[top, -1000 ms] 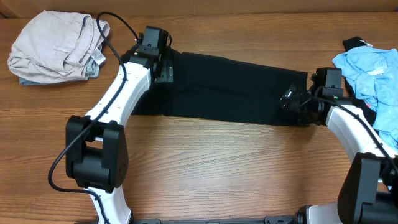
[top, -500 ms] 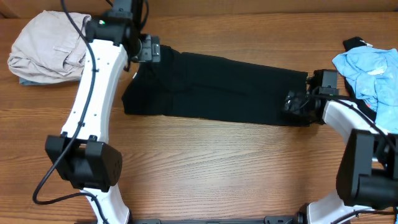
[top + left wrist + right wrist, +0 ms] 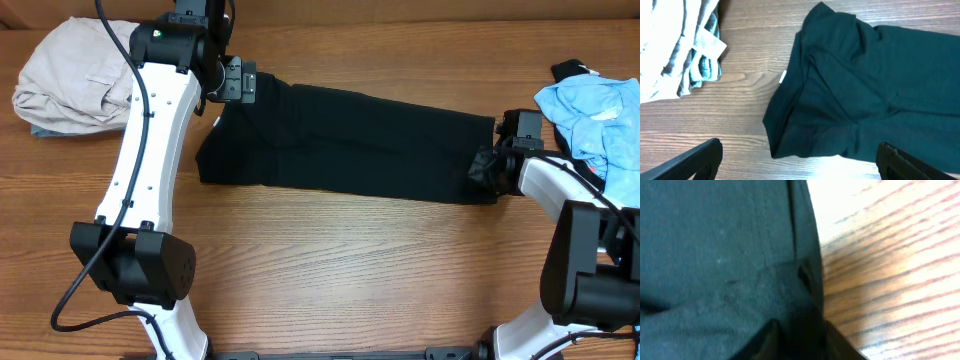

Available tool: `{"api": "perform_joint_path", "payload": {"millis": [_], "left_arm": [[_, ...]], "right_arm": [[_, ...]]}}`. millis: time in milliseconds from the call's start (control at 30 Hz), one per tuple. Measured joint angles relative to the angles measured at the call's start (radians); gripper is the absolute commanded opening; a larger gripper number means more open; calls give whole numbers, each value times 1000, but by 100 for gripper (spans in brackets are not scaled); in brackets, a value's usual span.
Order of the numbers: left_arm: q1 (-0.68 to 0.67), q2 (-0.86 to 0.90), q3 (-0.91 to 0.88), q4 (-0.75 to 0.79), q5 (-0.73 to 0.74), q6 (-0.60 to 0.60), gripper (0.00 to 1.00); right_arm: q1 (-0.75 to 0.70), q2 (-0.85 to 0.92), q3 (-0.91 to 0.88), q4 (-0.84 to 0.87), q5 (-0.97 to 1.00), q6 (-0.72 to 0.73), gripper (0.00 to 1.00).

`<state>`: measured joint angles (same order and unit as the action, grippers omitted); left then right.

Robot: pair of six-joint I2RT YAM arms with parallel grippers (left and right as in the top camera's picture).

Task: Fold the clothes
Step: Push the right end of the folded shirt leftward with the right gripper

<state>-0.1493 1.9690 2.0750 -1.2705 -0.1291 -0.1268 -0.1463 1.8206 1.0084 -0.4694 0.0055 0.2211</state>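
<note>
A long black garment (image 3: pixel 350 140) lies flat across the middle of the table. My left gripper (image 3: pixel 236 80) hovers open above its left end. In the left wrist view both fingertips (image 3: pixel 710 150) stand wide apart over the rumpled left edge of the garment (image 3: pixel 850 85), with nothing between them. My right gripper (image 3: pixel 487 165) is at the garment's right end, low on the table. In the right wrist view its fingers (image 3: pixel 767 340) are still closing, a small gap apart, on a bunched fold of the black cloth (image 3: pixel 715 245).
A pile of beige clothes (image 3: pixel 85 70) sits at the back left, also in the left wrist view (image 3: pixel 665 45). A light blue garment (image 3: pixel 600 120) over something black (image 3: pixel 570 68) lies at the right edge. Bare wood runs along the front.
My right gripper is closing on the right end of the black garment. My left arm has swung up and back from the garment's left end and stays open.
</note>
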Motion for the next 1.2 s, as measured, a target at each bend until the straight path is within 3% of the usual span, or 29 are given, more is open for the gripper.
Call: {"api": "perform_joint_path", "payload": {"millis": [167, 367, 533, 767, 1200], "left_arm": [[11, 0, 0, -39, 25, 0, 100], [31, 0, 0, -74, 36, 0, 100], [41, 0, 0, -88, 40, 4, 100], [41, 0, 0, -91, 41, 26, 100], [41, 87, 0, -83, 43, 31, 100]], "right_arm": [[-71, 0, 49, -168, -54, 39, 7], [-182, -18, 167, -417, -122, -38, 6], [-166, -62, 293, -541, -166, -102, 6], [19, -71, 338, -522, -208, -122, 6], [397, -63, 339, -214, -187, 24, 6]]}}
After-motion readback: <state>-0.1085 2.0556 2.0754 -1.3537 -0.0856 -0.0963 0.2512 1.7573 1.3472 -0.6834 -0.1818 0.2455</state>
